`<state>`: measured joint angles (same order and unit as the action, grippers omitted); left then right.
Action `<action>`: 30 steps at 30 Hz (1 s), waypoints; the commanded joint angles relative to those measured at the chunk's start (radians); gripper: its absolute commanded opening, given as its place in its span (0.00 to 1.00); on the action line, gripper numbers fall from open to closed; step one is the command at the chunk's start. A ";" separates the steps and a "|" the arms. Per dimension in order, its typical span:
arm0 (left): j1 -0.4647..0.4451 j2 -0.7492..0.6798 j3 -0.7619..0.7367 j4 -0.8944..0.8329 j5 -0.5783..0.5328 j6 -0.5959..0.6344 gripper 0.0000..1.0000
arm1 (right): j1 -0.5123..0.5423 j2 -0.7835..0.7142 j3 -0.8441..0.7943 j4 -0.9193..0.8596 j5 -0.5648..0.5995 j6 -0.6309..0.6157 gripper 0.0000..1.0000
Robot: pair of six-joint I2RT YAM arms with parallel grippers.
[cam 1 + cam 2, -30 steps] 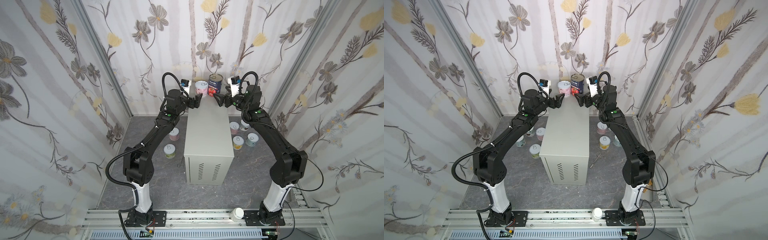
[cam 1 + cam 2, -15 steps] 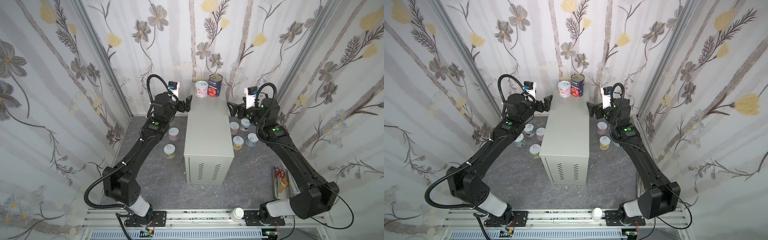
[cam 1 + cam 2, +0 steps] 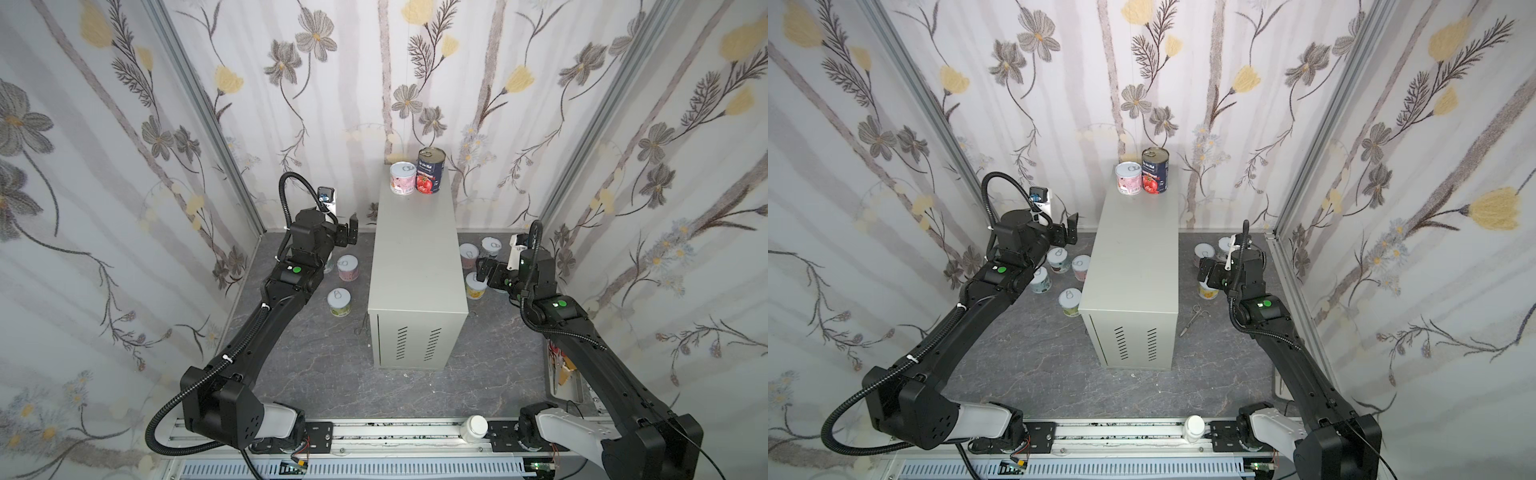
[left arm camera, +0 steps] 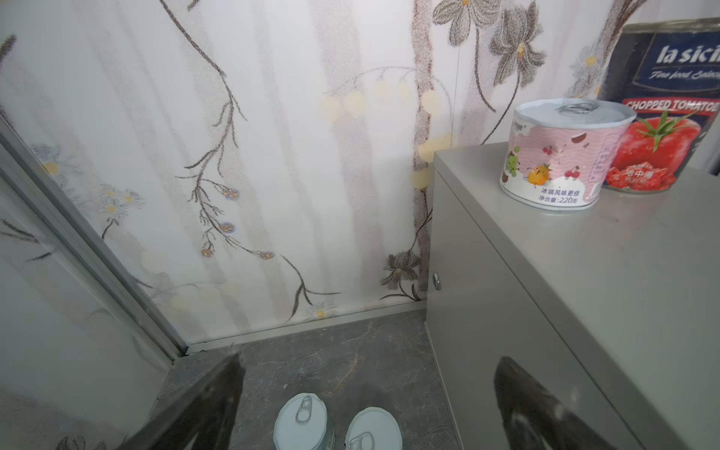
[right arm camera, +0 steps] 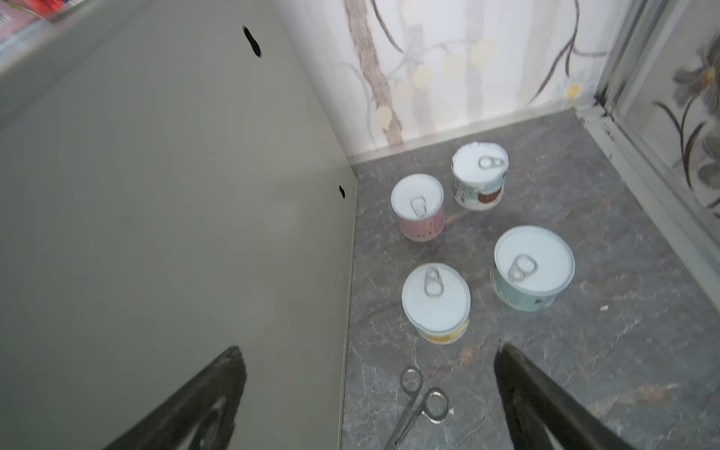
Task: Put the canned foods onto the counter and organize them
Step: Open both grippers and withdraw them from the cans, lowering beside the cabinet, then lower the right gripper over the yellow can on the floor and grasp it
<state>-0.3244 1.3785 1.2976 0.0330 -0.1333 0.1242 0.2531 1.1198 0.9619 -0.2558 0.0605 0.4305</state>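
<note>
Tomato can (image 3: pixel 430 171) — tall cylinder — tops smooth, boxy metal counter (image 3: pixel 415 257).

Tabletop (image 3: pixel 415 257): flat top of a tall grey vented box. Pink can (image 3: pixel 402 178) and taller tomato can (image 3: pixel 431 170) stand upright, side by side, at its far end. Left cans (image 3: pixel 1070 302): four on the floor beside it. Right cans (image 5: pixel 435 302): four, upright, spaced apart.

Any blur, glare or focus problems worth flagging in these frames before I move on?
Right wrist view: looks motion-smeared, the counter and the blue can soft. Left wrist view: sharp, the pink can label legible, only the fingers of the left hand blurred close to the lens. Both top views: crisp, evenly lit, soft shadows, no glare.
</note>
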 commanded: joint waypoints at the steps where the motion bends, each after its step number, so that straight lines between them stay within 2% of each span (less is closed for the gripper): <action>1: 0.004 -0.010 -0.037 0.009 -0.022 0.008 1.00 | 0.000 -0.001 -0.035 -0.055 0.024 0.137 1.00; 6: 0.006 -0.015 -0.075 0.011 -0.025 0.005 1.00 | -0.002 0.036 -0.088 -0.092 0.034 0.238 1.00; 12: 0.009 -0.016 -0.100 0.013 -0.020 -0.009 1.00 | -0.014 0.095 -0.101 -0.072 0.046 0.274 1.00; 16: 0.008 -0.021 -0.116 0.012 -0.021 -0.018 1.00 | -0.037 0.174 -0.060 -0.039 0.037 0.259 1.00; 24: 0.014 -0.052 -0.163 0.008 -0.043 -0.026 1.00 | -0.071 0.383 0.069 0.005 -0.060 0.161 1.00; 30: 0.027 -0.081 -0.191 -0.005 -0.063 -0.041 1.00 | -0.072 0.469 0.124 0.012 -0.074 0.122 1.00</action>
<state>-0.3035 1.3136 1.1194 0.0231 -0.1757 0.1005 0.1818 1.5761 1.0634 -0.2653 0.0059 0.5896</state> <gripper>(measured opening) 0.998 0.996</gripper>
